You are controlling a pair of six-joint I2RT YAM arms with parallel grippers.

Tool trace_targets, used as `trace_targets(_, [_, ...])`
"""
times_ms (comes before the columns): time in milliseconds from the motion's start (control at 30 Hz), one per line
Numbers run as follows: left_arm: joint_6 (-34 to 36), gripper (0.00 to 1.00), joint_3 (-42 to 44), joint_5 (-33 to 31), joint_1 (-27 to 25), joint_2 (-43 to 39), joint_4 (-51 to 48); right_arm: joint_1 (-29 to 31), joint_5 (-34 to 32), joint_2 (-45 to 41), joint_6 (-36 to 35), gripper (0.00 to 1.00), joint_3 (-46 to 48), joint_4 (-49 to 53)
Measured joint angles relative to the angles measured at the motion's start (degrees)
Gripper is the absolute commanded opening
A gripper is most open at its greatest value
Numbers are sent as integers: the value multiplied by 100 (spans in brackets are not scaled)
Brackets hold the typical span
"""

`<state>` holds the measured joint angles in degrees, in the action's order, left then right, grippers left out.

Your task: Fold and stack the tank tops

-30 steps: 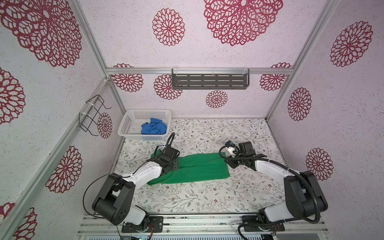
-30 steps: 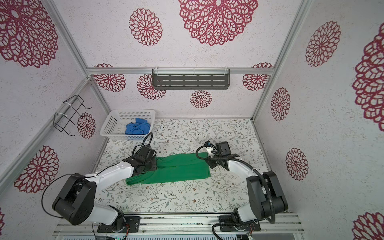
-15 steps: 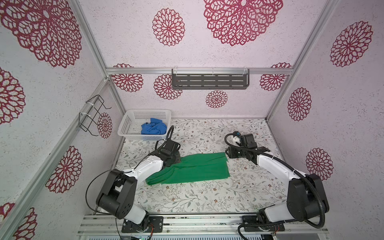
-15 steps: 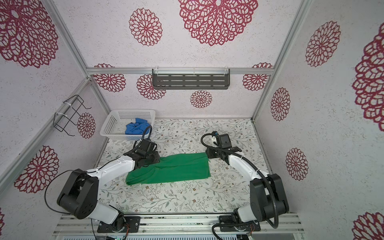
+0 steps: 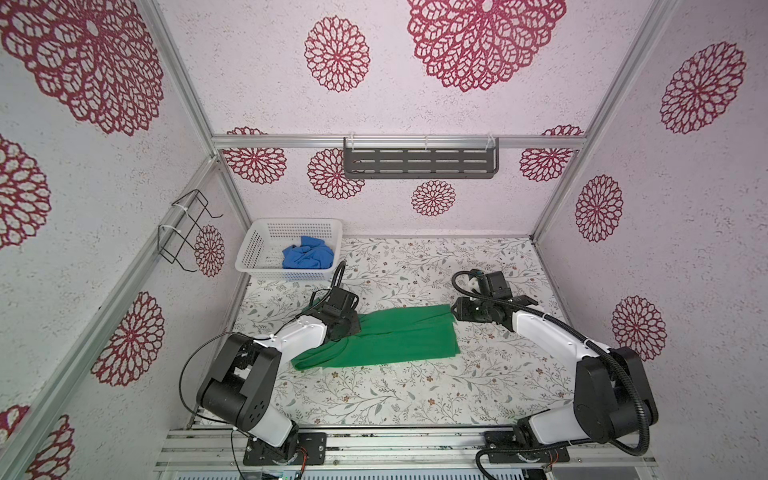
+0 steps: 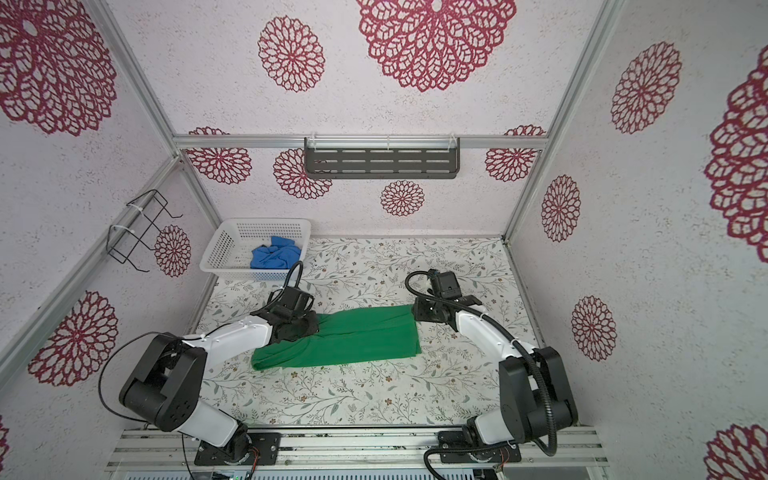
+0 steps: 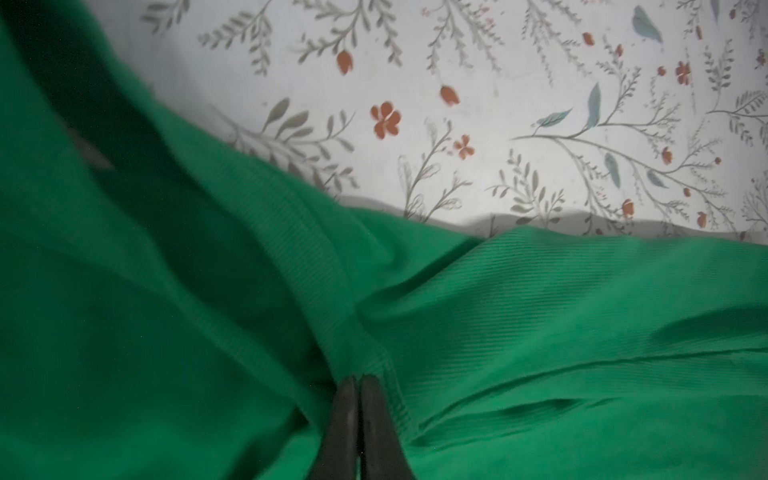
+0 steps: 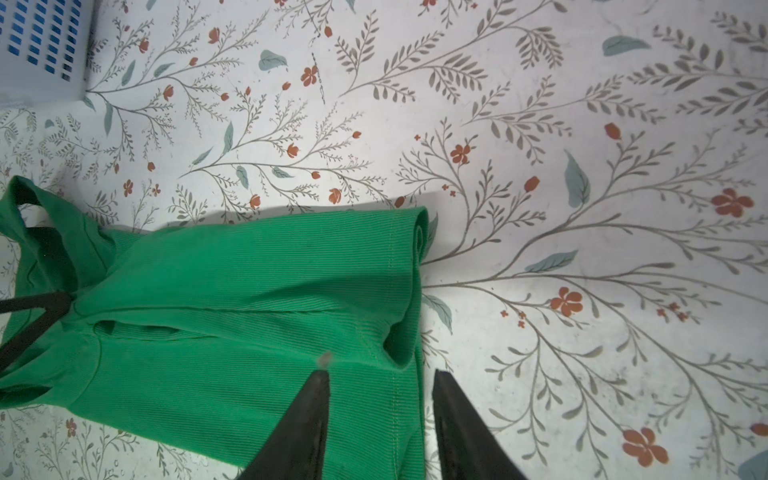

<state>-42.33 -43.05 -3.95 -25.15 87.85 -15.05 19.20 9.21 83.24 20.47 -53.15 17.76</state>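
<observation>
Two tops. On tabletop (image 5: 415,399), green tank top (image 5: 395,336) lies flat, long axis L–R, strap end partly hidden under your left arm in both top views. Blue tank top (image 5: 307,257) sits crumpled in basket (image 5: 266,237). Wrist views only: left gripper (image 7: 358,380) fingers pinched together on green hem; right gripper (image 8: 380,374) fingers apart, straddling opposite edge.

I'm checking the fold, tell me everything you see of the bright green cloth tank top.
The bright green ribbed tank top lies in a long folded band on the floral table. The left gripper is shut on a seam at its strap end; the open right gripper straddles the stitched hem at its other end.
</observation>
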Motion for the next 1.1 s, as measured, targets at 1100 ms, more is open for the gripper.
trace_targets(1100, [-577,0,267,-111,-33,-684,205,492,-629,1071,664,42,-811,365])
